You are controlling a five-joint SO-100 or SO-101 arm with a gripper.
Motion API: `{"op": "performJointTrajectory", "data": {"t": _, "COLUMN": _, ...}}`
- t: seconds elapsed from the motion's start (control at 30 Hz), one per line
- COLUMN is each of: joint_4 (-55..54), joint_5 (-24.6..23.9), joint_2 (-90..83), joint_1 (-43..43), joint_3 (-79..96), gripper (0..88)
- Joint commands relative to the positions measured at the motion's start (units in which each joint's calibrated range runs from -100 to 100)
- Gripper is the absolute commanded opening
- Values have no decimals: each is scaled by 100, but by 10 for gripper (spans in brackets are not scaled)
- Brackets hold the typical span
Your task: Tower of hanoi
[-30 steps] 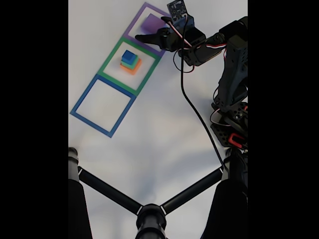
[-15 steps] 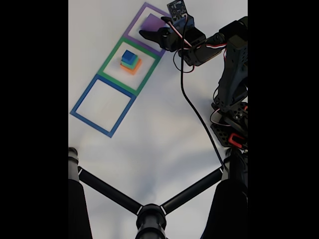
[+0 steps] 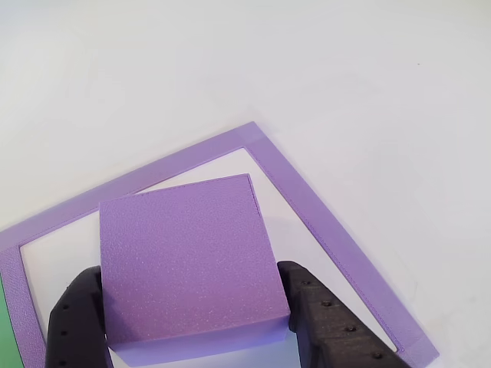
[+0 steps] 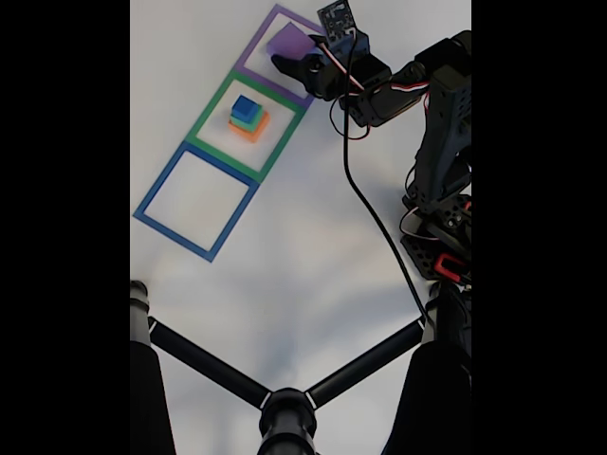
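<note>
A large flat purple block (image 3: 188,261) lies inside the purple taped square (image 3: 322,222). My gripper (image 3: 188,280) has closed on it, one black finger (image 3: 73,322) against its left side and the other against its right. In the fixed view the gripper (image 4: 289,63) reaches to the purple block (image 4: 289,41) in the top square (image 4: 248,52). A small stack (image 4: 248,116), blue on green on orange, stands in the middle green square (image 4: 211,102). The blue square (image 4: 156,190) holds nothing.
The arm's body and base (image 4: 441,180) stand at the right of the white table, with a black cable (image 4: 365,204) trailing down. Black tripod legs (image 4: 285,403) cross the bottom of the fixed view.
The gripper has stayed nearly in place in the fixed view while its lower finger closed in toward the block, and now has its fingers on both sides of the purple block.
</note>
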Motion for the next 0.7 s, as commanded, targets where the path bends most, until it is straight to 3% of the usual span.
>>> {"op": "performJointTrajectory", "data": {"t": 0.0, "joint_4": -141, "joint_5": 20, "joint_2": -119, "joint_1": 65, "joint_3": -156, "gripper": 206}}
{"op": "performJointTrajectory", "data": {"t": 0.2, "joint_4": 61, "joint_5": 20, "joint_2": -303, "joint_1": 73, "joint_3": -146, "gripper": 178}}
{"op": "performJointTrajectory", "data": {"t": 0.37, "joint_4": 911, "joint_5": 20, "joint_2": -1024, "joint_1": 58, "joint_3": -101, "gripper": 166}}
{"op": "performJointTrajectory", "data": {"t": 0.5, "joint_4": 2166, "joint_5": 20, "joint_2": -2002, "joint_1": 73, "joint_3": -183, "gripper": 163}}
{"op": "performJointTrajectory", "data": {"t": 0.67, "joint_4": 5096, "joint_5": 20, "joint_2": -3244, "joint_1": 42, "joint_3": -1437, "gripper": 150}}
